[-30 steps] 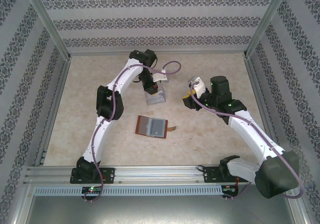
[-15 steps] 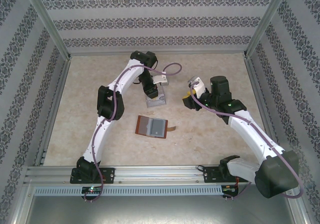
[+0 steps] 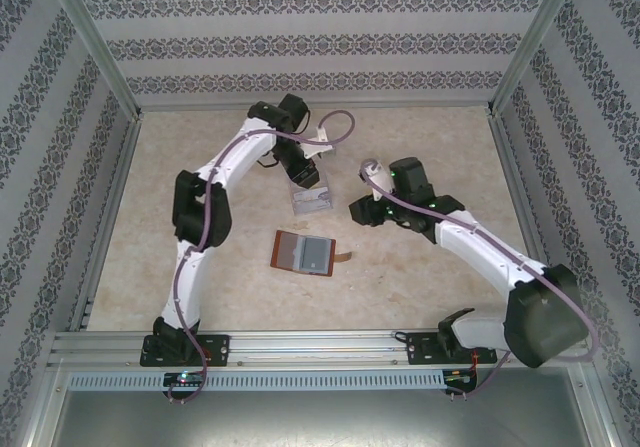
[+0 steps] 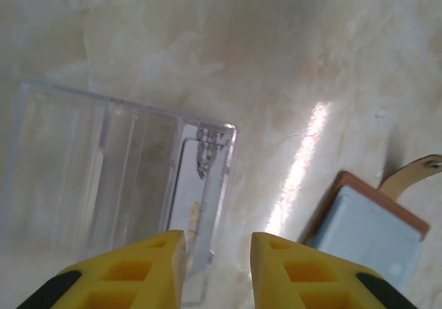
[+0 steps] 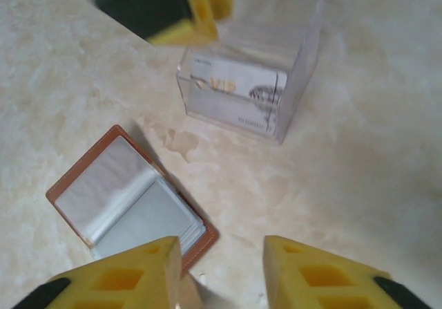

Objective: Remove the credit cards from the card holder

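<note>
Left gripper (image 4: 217,254): released, empty, over the clear plastic tray (image 4: 103,171)'s corner.
Credit card (image 5: 238,88): in that tray, beyond the right gripper (image 5: 221,260).
Card holder (image 5: 131,198): open, just ahead-left of the right gripper, whose jaws stand parted and empty.
Next: pinch only a card's edge; the pockets are possibly still loaded.
Change: right arm swung left toward the holder; left arm drew back slightly.

"VIP" on card (image 5: 238,88) in clear tray (image 5: 304,59), other txt illegible

Reddish-brown card holder (image 3: 304,254); marbled beige table (image 3: 410,282).
</note>
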Controlling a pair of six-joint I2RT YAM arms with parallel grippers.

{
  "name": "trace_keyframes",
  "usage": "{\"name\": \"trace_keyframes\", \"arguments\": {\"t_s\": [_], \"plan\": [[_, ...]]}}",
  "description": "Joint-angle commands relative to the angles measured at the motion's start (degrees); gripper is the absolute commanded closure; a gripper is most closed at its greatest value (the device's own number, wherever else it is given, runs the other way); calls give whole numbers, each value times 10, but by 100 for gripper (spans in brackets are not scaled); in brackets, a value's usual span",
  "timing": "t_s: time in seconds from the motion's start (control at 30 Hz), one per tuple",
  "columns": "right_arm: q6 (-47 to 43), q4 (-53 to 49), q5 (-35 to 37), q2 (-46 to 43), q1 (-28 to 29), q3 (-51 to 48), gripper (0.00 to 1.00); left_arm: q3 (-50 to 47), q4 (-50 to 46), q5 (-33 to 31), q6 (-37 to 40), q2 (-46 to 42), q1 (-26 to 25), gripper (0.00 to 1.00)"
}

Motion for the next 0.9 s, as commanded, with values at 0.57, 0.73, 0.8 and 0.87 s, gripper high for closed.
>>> {"name": "trace_keyframes", "arguments": {"t_s": [0.57, 0.73, 0.8, 0.87], "plan": [[414, -1, -52, 161, 94, 75, 73, -564, 632, 144, -775, -314, 51, 77], [423, -8, -43, 202, 96, 75, 81, -591, 567, 140, -820, -306, 41, 80], [424, -7, -38, 214, 96, 73, 84, -601, 545, 131, -805, -309, 32, 80], [425, -8, -34, 223, 95, 70, 86, -611, 531, 123, -799, -315, 22, 81]]}}
